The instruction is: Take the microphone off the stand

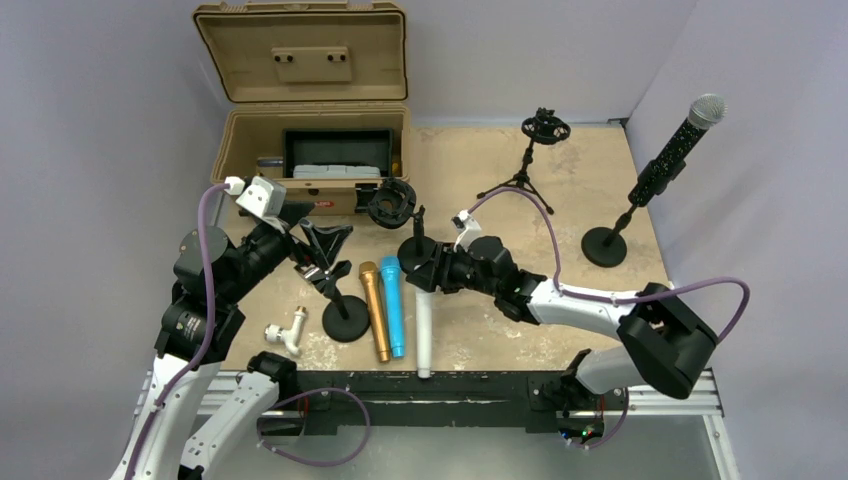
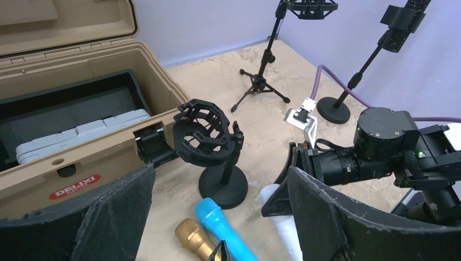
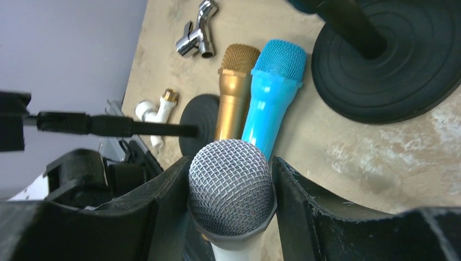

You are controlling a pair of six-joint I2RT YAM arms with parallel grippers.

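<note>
My right gripper [image 1: 424, 270] is closed on the mesh head of the white microphone [image 3: 230, 185]. Its body seems to lie on the table just beside the blue microphone [image 3: 274, 92], apart from the empty shock-mount stand [image 2: 209, 136]. My left gripper [image 1: 322, 245] is open and holds nothing. I think the round head may slip between my 2 fingers, and then the handle would knock the blue microphone.

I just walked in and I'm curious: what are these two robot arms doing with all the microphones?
The right hand is closed around the mesh head of a white microphone. It is off any stand and sits alongside a blue microphone and a gold microphone. The left hand is open over a small black stand and holds nothing.
</note>
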